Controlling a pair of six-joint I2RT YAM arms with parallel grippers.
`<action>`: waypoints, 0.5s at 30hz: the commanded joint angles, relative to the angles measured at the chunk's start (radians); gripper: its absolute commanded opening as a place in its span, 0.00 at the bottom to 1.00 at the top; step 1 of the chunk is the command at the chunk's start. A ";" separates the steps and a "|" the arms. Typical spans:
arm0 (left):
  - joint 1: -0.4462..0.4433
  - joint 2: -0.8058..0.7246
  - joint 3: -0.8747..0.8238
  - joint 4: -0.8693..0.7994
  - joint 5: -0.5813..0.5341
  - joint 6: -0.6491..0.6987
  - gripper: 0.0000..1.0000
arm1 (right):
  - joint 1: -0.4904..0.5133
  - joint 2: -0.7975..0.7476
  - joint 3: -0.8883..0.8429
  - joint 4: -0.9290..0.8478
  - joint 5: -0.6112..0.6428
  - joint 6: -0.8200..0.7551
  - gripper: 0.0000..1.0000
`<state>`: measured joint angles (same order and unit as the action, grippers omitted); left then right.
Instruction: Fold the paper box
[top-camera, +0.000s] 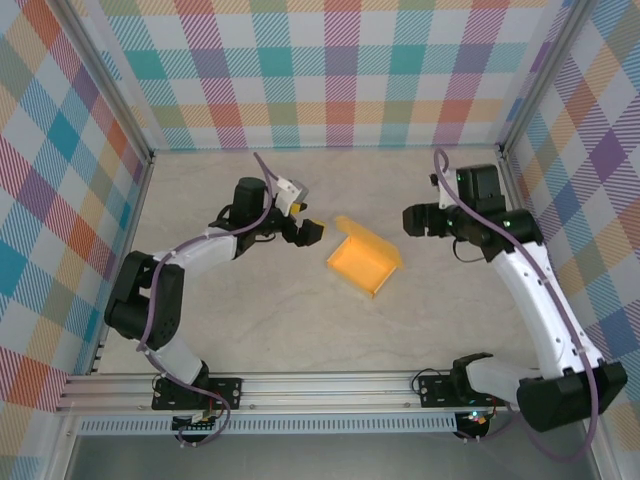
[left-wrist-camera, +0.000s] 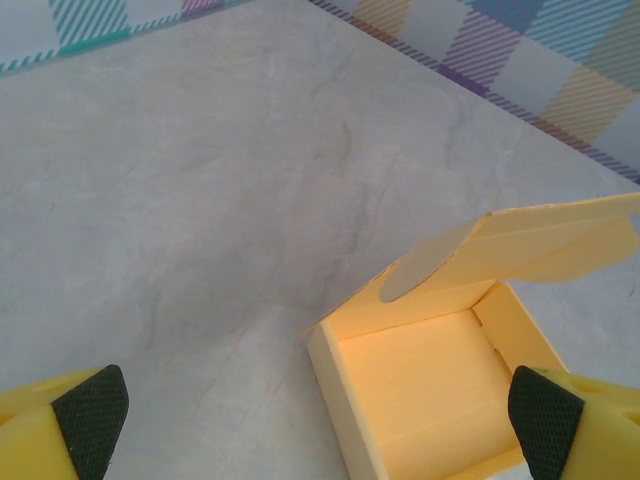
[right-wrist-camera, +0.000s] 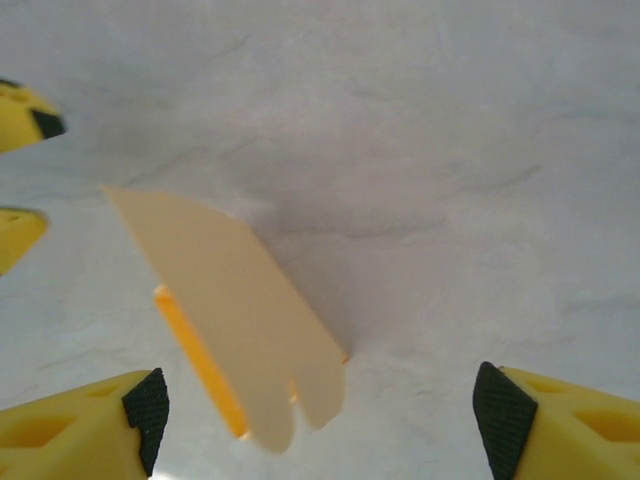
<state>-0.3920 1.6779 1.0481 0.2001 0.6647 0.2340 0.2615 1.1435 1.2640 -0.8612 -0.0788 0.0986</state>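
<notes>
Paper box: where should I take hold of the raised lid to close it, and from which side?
Probably pinch the lid by its free edge with the right claw, from the right: it stands tilted up over the tray, outer face toward that claw.

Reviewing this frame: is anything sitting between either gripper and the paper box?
Nothing visible does. Just bare table separates the left gripper from the paper box, and the same holds on the other side for the right gripper. Both sets of jaws stand open.
</notes>
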 joint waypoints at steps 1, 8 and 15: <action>-0.028 0.039 0.095 -0.073 0.073 0.166 0.99 | 0.004 -0.010 -0.102 -0.062 -0.178 0.054 0.78; -0.065 0.125 0.201 -0.217 0.114 0.274 0.95 | 0.007 -0.081 -0.272 0.017 -0.241 -0.097 0.77; -0.097 0.192 0.253 -0.203 0.053 0.261 0.87 | 0.015 -0.116 -0.446 0.259 -0.131 -0.260 0.73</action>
<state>-0.4770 1.8431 1.2533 0.0082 0.7288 0.4694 0.2703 1.0172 0.8455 -0.7521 -0.2398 -0.0715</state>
